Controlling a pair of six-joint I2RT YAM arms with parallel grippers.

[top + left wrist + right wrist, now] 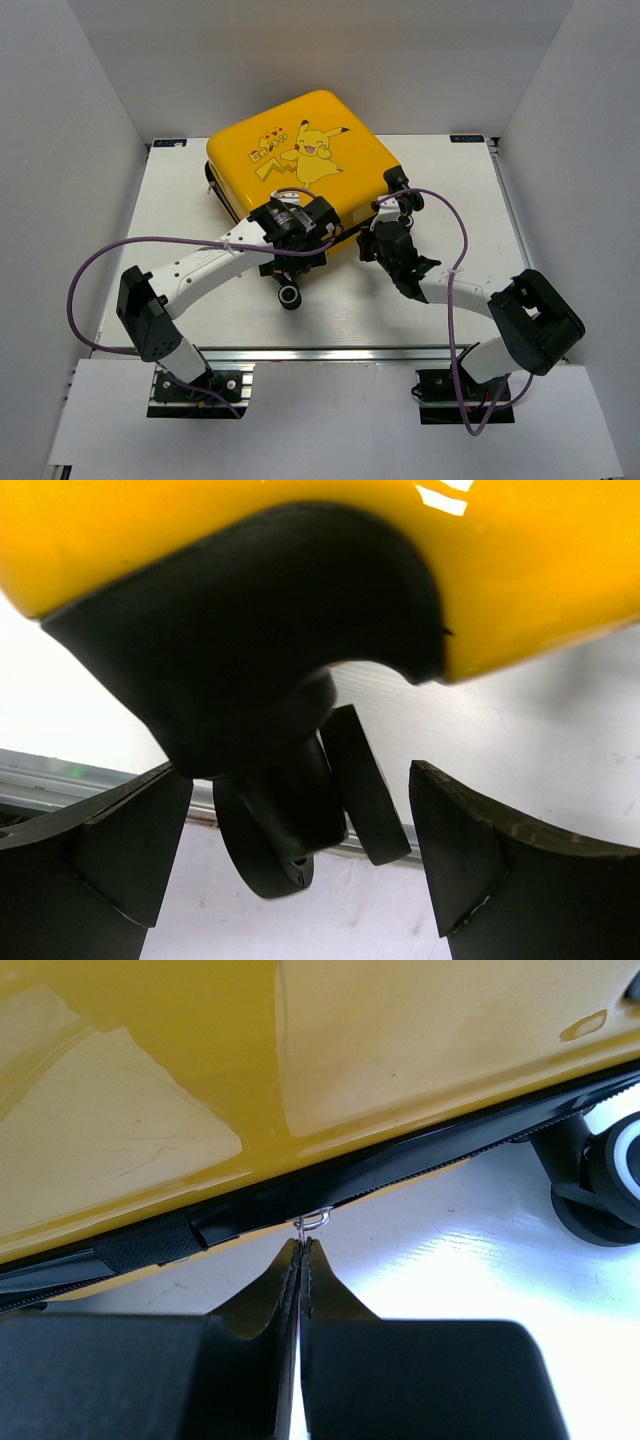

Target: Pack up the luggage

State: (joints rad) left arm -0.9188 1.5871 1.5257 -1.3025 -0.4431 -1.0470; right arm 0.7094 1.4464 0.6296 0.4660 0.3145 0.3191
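Glossy yellow luggage (262, 172); right tool (301, 1246) seemingly pinches wire zipper pull (316, 1220).

Robot lab: white-walled booth (80, 120), aluminium rail (330, 353).

The left arm (205, 265) stands on its base at the near left, bends at an elbow pushed out to the left, and runs its white forearm far and rightward toward the middle. The left claw (298, 770) is spread wide, its two fingers (130, 850) well apart. The right arm (460, 290) mirrors it, with its elbow out to the right and its forearm angled left and far. The right claw (302, 1245) has its fingers (335, 1305) pressed together, pinching a thin metal zipper pull (315, 1220) at the tips.
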